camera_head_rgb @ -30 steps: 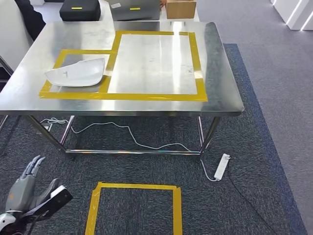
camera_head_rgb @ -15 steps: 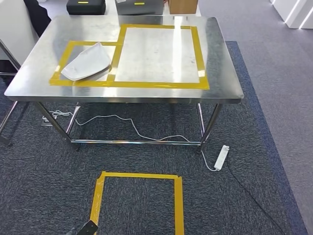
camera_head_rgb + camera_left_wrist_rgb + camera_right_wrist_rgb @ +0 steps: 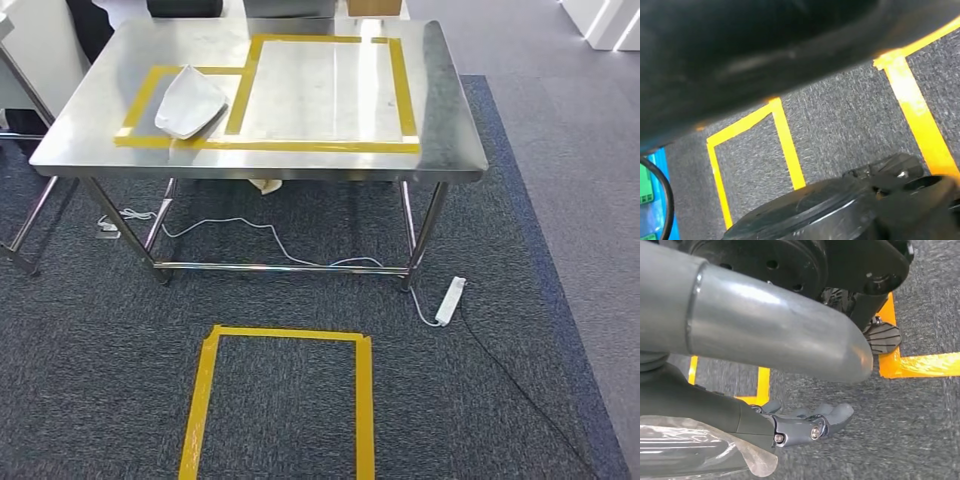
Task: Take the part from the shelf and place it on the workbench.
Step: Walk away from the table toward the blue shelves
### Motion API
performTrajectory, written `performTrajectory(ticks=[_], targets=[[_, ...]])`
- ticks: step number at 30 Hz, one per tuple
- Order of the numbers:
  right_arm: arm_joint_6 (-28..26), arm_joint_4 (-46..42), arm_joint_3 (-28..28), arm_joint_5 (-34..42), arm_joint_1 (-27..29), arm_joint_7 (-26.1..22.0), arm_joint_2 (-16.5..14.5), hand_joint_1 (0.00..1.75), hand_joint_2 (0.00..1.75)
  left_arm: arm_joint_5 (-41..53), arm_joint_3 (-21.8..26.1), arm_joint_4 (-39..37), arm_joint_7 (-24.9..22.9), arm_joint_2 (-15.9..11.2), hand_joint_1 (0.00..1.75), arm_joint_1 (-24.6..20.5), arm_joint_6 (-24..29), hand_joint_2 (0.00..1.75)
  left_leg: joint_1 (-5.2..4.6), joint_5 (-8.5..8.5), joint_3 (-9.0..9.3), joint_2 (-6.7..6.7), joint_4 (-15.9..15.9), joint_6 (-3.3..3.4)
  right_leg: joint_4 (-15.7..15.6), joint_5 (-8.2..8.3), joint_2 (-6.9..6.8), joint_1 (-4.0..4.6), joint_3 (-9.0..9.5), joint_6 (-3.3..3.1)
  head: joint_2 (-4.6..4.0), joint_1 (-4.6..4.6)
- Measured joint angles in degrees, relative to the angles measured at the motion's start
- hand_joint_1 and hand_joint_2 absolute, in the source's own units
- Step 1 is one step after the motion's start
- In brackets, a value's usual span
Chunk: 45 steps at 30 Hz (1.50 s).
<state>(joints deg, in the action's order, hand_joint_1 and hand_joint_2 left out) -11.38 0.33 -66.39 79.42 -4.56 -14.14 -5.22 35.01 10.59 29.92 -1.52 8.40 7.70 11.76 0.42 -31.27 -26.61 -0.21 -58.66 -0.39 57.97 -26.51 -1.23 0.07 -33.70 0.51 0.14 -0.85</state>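
Observation:
The white curved part (image 3: 190, 100) lies on the steel workbench (image 3: 447, 100), inside the smaller yellow-taped box at the bench's left end. A larger yellow-taped rectangle (image 3: 302, 146) beside it holds nothing. In the right wrist view my right hand (image 3: 810, 424) hangs low over the grey carpet, its fingers stretched out straight with nothing in them. Yellow floor tape (image 3: 926, 364) runs beyond it.
A yellow-taped square (image 3: 362, 400) marks the carpet in front of the bench. A white power strip (image 3: 450, 300) and its cable (image 3: 249, 228) lie under the bench by the right legs. Dark cases (image 3: 185, 7) sit at the bench's far edge, and a person in dark clothes (image 3: 90, 20) stands at the far left.
The camera has moved: the bench now sits higher and further off in the picture. My left hand, seen low at the left a second ago, has dropped out of the head view.

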Motion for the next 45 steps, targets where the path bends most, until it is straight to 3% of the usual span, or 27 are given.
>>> performTrajectory(ticks=[3,5,7,8,9,10,11,13,15,16,17,19,21,23,24,26,28,30,31,33,35,38,39,40,42,43,45], targets=[[0.1,0.0,0.9,0.4,0.2,-0.1,0.2,0.0,0.0,0.0,0.6,-1.8,0.3,0.2,0.0,-0.5,0.5,0.0,-0.25,0.41,-0.44,0.19,1.6,1.36,0.2,0.76,0.16,-0.18,-0.89,1.01,0.0,-0.01],[0.0,0.0,1.3,0.5,0.5,-0.1,0.4,0.0,0.0,0.1,0.8,-2.6,0.3,0.4,0.0,-0.8,0.6,0.0,-0.11,1.81,-1.94,0.47,1.8,2.34,2.8,-2.87,0.59,-0.33,-2.12,1.67,0.0,-0.14],[0.0,0.0,1.6,0.6,0.6,-0.1,0.4,0.0,0.0,0.3,0.9,-3.2,0.6,0.5,0.0,-1.1,0.6,0.0,-0.09,3.31,-3.84,0.56,1.8,2.8,9.0,-8.95,0.92,-0.39,-3.82,2.08,-0.01,-0.29],[0.0,0.0,1.8,0.7,0.6,-0.1,0.5,0.0,0.0,0.5,0.9,-3.6,0.8,0.5,0.0,-1.3,0.6,0.0,-0.12,4.12,-4.88,0.57,1.7,2.81,12.4,-10.72,0.98,-0.4,-4.35,2.17,0.0,-0.3],[0.1,0.0,1.9,0.8,0.6,-0.1,0.5,0.0,0.0,0.5,0.9,-4.0,1.2,0.6,0.0,-1.5,0.6,0.0,-0.15,4.96,-5.96,0.58,1.7,2.78,14.9,-10.92,1.0,-0.4,-4.23,2.2,-0.01,-0.29],[0.1,0.0,1.9,0.9,0.6,0.0,0.5,0.0,0.0,0.6,0.9,-4.4,1.6,0.6,0.0,-1.8,0.6,0.0,-0.18,5.81,-7.06,0.59,1.6,2.71,15.9,-9.66,1.0,-0.4,-3.33,2.17,-0.01,-0.29],[0.1,0.0,1.9,1.0,0.5,0.1,0.6,0.0,0.0,0.8,0.9,-4.8,2.1,0.6,0.0,-2.0,0.6,0.0,-0.19,6.62,-8.09,0.6,1.6,2.61,15.1,-7.58,1.01,-0.4,-1.54,2.1,0.0,-0.28],[0.1,0.0,2.0,1.4,0.4,0.1,0.7,0.0,0.0,1.0,0.9,-5.7,2.9,0.6,0.0,-2.6,0.6,0.0,-0.25,8.11,-9.56,0.57,1.5,2.24,7.8,-5.06,1.06,-0.35,4.89,1.77,0.0,-0.32],[0.1,0.0,2.0,1.7,0.1,0.1,0.8,0.0,0.0,1.0,0.9,-6.3,3.5,0.6,0.0,-3.1,0.6,0.0,-0.38,9.54,-10.28,0.57,1.4,1.71,-1.7,-6.4,1.2,-0.22,11.31,1.23,0.0,-0.4],[0.1,0.0,2.0,1.9,-0.1,0.1,0.8,0.0,0.0,1.0,0.8,-6.7,3.6,0.6,0.0,-3.4,0.6,0.0,-0.4,10.29,-10.5,0.6,1.6,1.4,-4.3,-7.2,1.28,-0.09,12.83,0.96,0.01,-0.47],[0.1,0.0,2.0,2.0,-0.1,0.1,0.8,0.0,0.0,0.8,0.8,-7.1,3.8,0.6,0.0,-3.6,0.6,0.0,-0.38,11.07,-10.65,0.63,1.7,1.07,-5.5,-7.4,1.31,-0.02,13.03,0.62,0.01,-0.49],[0.1,0.0,2.0,2.2,0.0,0.1,0.8,0.0,0.0,0.2,0.9,-7.8,3.9,0.6,0.0,-3.8,0.6,0.0,-0.21,10.48,-11.06,0.51,1.5,0.4,-5.1,-6.4,1.03,-0.09,11.81,-0.24,0.01,-0.46],[0.1,0.0,2.0,2.3,0.2,0.1,0.8,0.0,0.0,-0.4,0.9,-8.4,4.2,0.6,0.0,-3.8,0.5,0.0,-0.05,5.16,-11.89,0.37,-2.4,-0.07,-4.9,-4.99,0.67,-0.18,10.24,-1.14,-0.01,-0.19],[0.0,0.0,2.0,2.4,0.2,0.1,0.9,0.0,0.0,-0.8,1.0,-8.8,4.5,0.5,0.0,-3.8,0.5,0.0,0.0,-0.9,-12.88,0.38,-10.2,-0.34,-4.4,-3.58,0.46,0.04,8.08,-1.53,-0.01,0.05],[0.0,0.0,2.0,2.5,0.3,0.1,0.9,0.0,0.0,-1.0,1.1,-8.9,4.6,0.5,0.0,-3.9,0.5,0.0,-0.01,-1.91,-12.96,0.38,-13.6,-0.39,-4.0,-2.94,0.34,0.15,6.9,-1.56,-0.01,0.09],[0.0,0.0,2.0,2.6,0.2,0.1,0.9,0.0,0.0,-1.2,1.2,-9.2,4.7,0.5,0.0,-4.1,0.6,0.0,-0.03,0.11,-11.15,0.38,-15.7,-0.19,-2.8,-1.74,0.16,0.33,4.44,-1.52,-0.01,0.11],[0.0,0.0,2.0,2.7,0.2,0.0,0.9,0.0,0.0,-1.3,1.3,-9.3,4.8,0.4,0.0,-4.2,0.6,0.0,-0.19,2.42,-6.04,0.35,-10.3,0.47,-1.6,-0.71,0.15,0.43,2.17,-1.35,0.0,0.11],[0.0,0.0,2.0,2.8,0.1,0.0,0.9,0.0,0.0,-1.4,1.3,-9.3,5.0,0.4,0.0,-4.3,0.6,0.0,-0.53,1.01,-0.33,0.32,-1.9,1.2,-0.6,0.2,0.14,0.52,0.59,-0.9,0.01,0.09],[0.0,0.0,2.0,2.9,0.1,-0.1,0.9,0.0,0.0,-1.4,1.4,-9.4,5.2,0.4,0.0,-4.4,0.7,0.0,-0.7,-0.04,1.24,0.31,1.0,1.46,-0.4,0.7,0.08,0.5,0.11,-0.58,0.01,0.09],[0.0,0.0,2.0,3.0,0.1,-0.1,0.9,0.0,0.0,-1.4,1.4,-9.6,5.4,0.3,0.0,-4.5,0.7,0.0,-0.78,-0.09,1.35,0.42,2.8,1.85,-0.3,1.58,0.05,0.38,-0.52,0.13,-0.01,0.1],[0.0,0.1,1.9,3.1,0.2,-0.1,1.0,0.0,0.0,-1.4,1.5,-9.8,5.5,0.3,0.0,-4.6,0.7,0.0,-0.59,1.29,-0.01,0.72,3.1,2.52,1.1,-0.62,0.48,0.22,-1.49,0.82,-0.01,0.11],[0.0,0.1,1.9,3.2,0.4,-0.2,1.1,0.0,0.0,-1.5,1.6,-10.1,5.5,0.4,0.0,-4.7,0.8,0.0,-0.51,3.75,-2.96,0.96,3.1,3.06,9.7,-9.03,1.0,-0.17,-3.7,1.73,-0.01,-0.14],[0.0,0.1,1.9,3.2,0.4,-0.2,1.1,0.0,0.0,-1.5,1.6,-10.1,5.5,0.4,0.0,-4.7,0.8,0.0,-0.51,4.59,-4.06,1.0,3.1,3.0,12.8,-10.16,1.01,-0.3,-3.95,1.97,-0.01,-0.2],[0.0,0.1,1.9,3.3,0.4,-0.2,1.1,0.0,0.0,-1.5,1.7,-10.2,5.5,0.4,0.0,-4.8,1.0,0.0,-0.5,5.38,-5.2,1.03,3.0,2.88,14.9,-9.71,1.01,-0.43,-3.61,2.18,0.0,-0.21],[0.0,0.1,1.9,3.5,0.4,-0.2,1.2,0.0,0.0,-1.7,1.7,-10.5,5.5,0.3,0.0,-4.9,1.5,0.0,-0.39,6.81,-7.47,1.08,2.7,2.47,13.7,-5.74,1.01,-0.72,-0.47,2.49,-0.01,-0.22],[0.1,0.1,1.9,3.7,0.3,-0.2,1.2,0.0,0.0,-1.8,1.8,-10.6,5.5,0.3,0.0,-4.9,1.7,0.0,-0.34,7.42,-8.39,1.07,2.4,2.18,10.5,-4.35,1.01,-0.89,2.44,2.59,0.0,-0.23],[0.2,0.1,1.8,4.0,0.2,-0.3,1.3,0.0,0.0,-1.9,1.8,-10.7,5.5,0.3,0.0,-5.0,1.9,0.0,-0.41,8.51,-9.61,1.02,1.7,1.5,0.9,-5.59,1.07,-0.96,9.37,2.24,0.0,-0.38]])
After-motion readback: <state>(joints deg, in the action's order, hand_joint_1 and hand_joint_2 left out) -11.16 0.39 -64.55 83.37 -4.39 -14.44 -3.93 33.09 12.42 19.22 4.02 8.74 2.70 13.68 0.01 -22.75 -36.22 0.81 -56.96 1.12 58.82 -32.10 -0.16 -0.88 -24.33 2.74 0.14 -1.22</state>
